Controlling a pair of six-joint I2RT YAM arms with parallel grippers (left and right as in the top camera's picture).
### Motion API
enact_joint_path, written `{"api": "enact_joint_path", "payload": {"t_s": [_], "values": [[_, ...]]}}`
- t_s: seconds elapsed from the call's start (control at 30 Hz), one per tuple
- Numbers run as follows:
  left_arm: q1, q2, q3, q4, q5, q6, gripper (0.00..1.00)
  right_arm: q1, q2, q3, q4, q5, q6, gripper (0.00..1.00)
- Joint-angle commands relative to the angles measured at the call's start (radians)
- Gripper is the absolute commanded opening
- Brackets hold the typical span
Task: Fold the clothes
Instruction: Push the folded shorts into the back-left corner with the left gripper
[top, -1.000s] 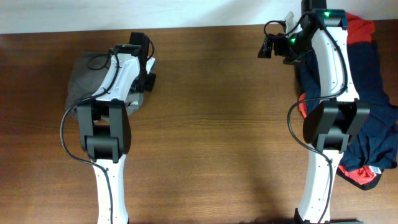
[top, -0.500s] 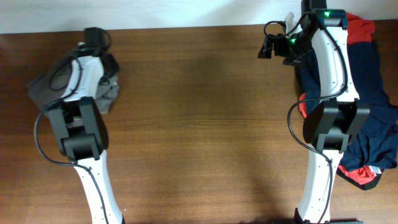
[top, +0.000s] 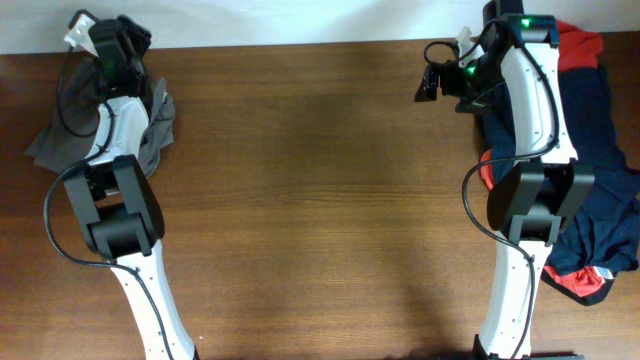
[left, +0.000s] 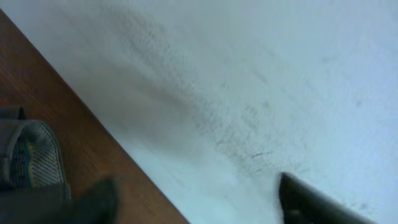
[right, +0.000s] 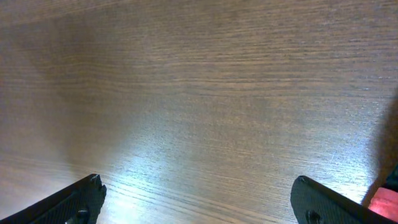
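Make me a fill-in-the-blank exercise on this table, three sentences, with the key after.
1. The grey shorts lie crumpled at the ___ end of the table.
2. The navy garment lies over a second garment, whose colour is ___.
3. The left gripper and the right gripper both hold nothing, and their jaws are ___.

Missing words: left; red; open
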Motion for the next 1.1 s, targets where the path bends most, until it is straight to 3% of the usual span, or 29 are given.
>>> {"api": "enact_joint_path", "payload": {"t_s": [0.0, 0.07, 0.13, 0.23, 0.27, 0.43, 0.53, 0.67, 0.83, 1.07], "values": [[0.034, -0.019, 0.003, -0.022, 0.137, 0.172, 0.99, 0.006, -0.018, 0.01, -0.004, 0.009, -0.014, 0.99], [0.051, -0.045, 0.003, -0.089, 0.274, 0.322, 0.99, 0.006, -0.018, 0.01, -0.006, 0.009, -0.016, 1.0], [0.084, -0.101, 0.003, -0.274, 0.411, 0.472, 0.99, 0.006, -0.018, 0.01, -0.007, 0.009, -0.03, 1.0], [0.126, -0.171, 0.003, -0.488, 0.47, 0.604, 0.99, 0.006, -0.018, 0.01, -0.006, 0.008, -0.033, 1.0], [0.143, -0.203, 0.003, -0.584, 0.47, 0.666, 0.93, 0.006, -0.018, 0.01, -0.004, 0.008, -0.033, 1.0], [0.156, -0.294, 0.003, -0.893, 0.48, 1.038, 0.78, 0.006, -0.018, 0.01, 0.01, 0.008, -0.032, 1.0], [0.123, -0.29, 0.002, -1.066, 0.517, 1.262, 0.77, 0.006, -0.018, 0.01, 0.008, 0.008, -0.032, 1.0], [0.079, -0.259, 0.002, -1.177, 0.39, 1.295, 0.77, 0.006, -0.018, 0.01, -0.006, 0.008, -0.032, 1.0], [0.031, -0.199, 0.002, -1.196, 0.32, 1.294, 0.77, 0.006, -0.018, 0.01, -0.011, 0.003, -0.032, 1.0], [-0.01, -0.097, 0.002, -1.187, 0.04, 1.211, 0.66, 0.006, -0.018, 0.01, -0.029, 0.001, -0.032, 1.0]]}}
